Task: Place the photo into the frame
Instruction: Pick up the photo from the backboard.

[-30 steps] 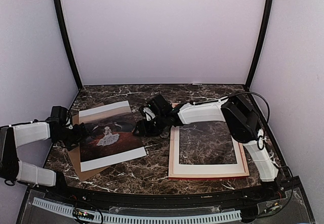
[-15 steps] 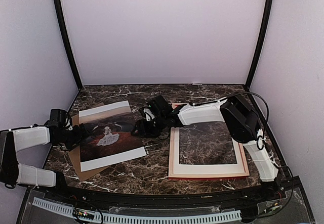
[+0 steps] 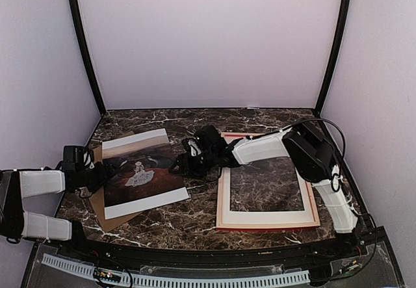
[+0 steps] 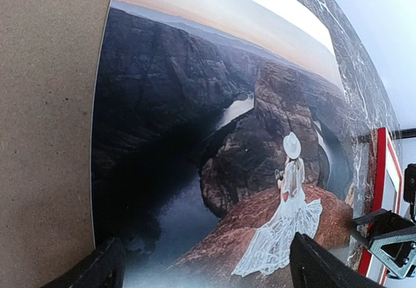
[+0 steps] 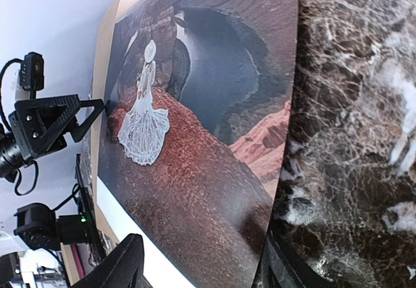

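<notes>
We see the large rectangular paper photo (image 3: 143,174), a dark brown-red canyon with a small white-dressed figure and a white margin, lying flat at 9 o'clock on the dark veined marble worktop (image 3: 195,213). It covers most of a plain brown backing board (image 3: 97,203), which shows only as strips at the photo's 7 and 9 o'clock sides. The thin-railed rectangular frame (image 3: 266,220) lies apart at 4 o'clock, pale wood uppermost with a red rim, and marble shows through its opening. Part of its 12 o'clock side is hidden under the right arm.

The left gripper (image 3: 97,174) sits low at the photo's 9 o'clock edge, fingers spread wide. In its wrist view only the two fingertips (image 4: 97,268) show, cut off by the lower border, and we cannot tell whether they touch the paper. The right gripper (image 3: 179,164) sits at the photo's 3 o'clock edge, fingers apart and pinching nothing. One finger is over the print and the other is over bare marble.
</notes>
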Tool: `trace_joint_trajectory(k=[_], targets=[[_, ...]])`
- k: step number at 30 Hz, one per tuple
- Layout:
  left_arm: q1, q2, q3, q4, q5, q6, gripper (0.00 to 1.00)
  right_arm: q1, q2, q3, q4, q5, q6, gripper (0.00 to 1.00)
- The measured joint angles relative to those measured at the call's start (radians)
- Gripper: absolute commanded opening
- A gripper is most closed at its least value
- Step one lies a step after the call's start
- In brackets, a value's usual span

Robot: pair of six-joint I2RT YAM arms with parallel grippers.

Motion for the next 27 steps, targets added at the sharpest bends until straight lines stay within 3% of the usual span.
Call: trace_joint_trajectory(k=[12,27], targets=[[-0.027,0.023,-0.023,0.073,0.097,-0.007,0.87,-0.033,-0.013,-0.089,0.125,-0.079,0.088,0.45],[-0.138,0.117,-0.001,0.17,0.119,-0.008,0.87,-0.039,0.005,-0.084,0.147,-0.182,0.138,0.31]])
